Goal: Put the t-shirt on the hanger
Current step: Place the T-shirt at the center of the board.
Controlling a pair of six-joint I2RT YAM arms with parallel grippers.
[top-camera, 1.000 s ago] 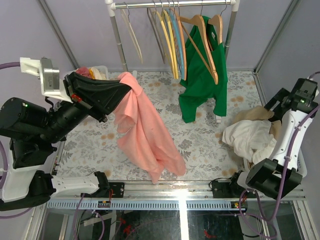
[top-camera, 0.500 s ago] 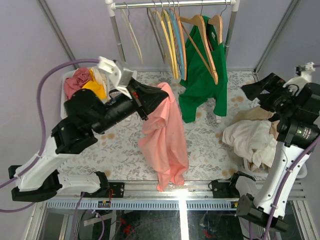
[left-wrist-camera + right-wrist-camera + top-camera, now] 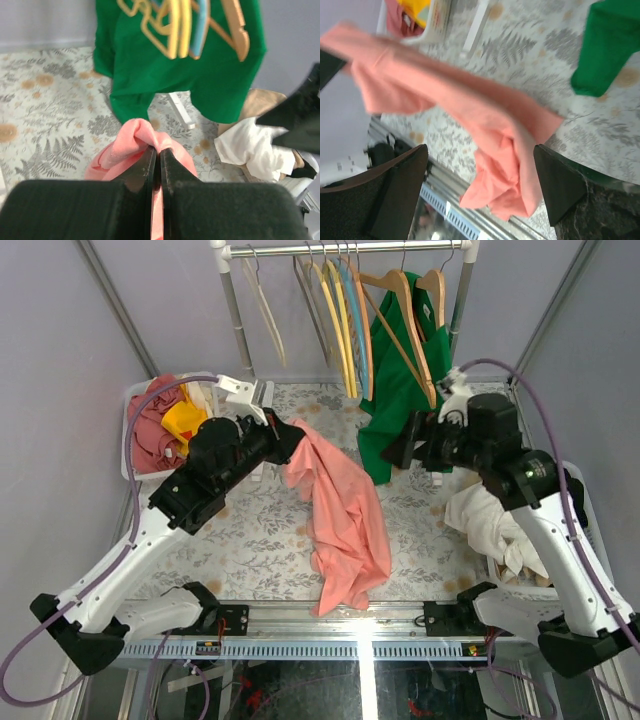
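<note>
The salmon t-shirt [image 3: 340, 520] hangs from my left gripper [image 3: 288, 437] and its lower part trails on the floral table. In the left wrist view the left gripper [image 3: 156, 156] is shut on a fold of the t-shirt [image 3: 131, 141]. My right gripper [image 3: 396, 452] is open and empty, in the air right of the t-shirt and in front of the green shirt. In the right wrist view the right gripper [image 3: 479, 150] has its jaws wide apart, with the t-shirt [image 3: 495, 125] beyond them. The wooden hanger [image 3: 418, 350] hangs on the rail at the back; it also shows in the left wrist view [image 3: 236, 26].
A rail [image 3: 340, 248] holds thin yellow, blue and cream hangers [image 3: 345, 310] and a green shirt [image 3: 400, 410]. A white basket [image 3: 135, 405] with dusty-red and yellow clothes stands at left. Cream and white clothes [image 3: 495, 515] lie at right.
My left arm has swung right and toward the middle, carrying the t-shirt. My right arm has come in from the right edge to beside the green shirt.
</note>
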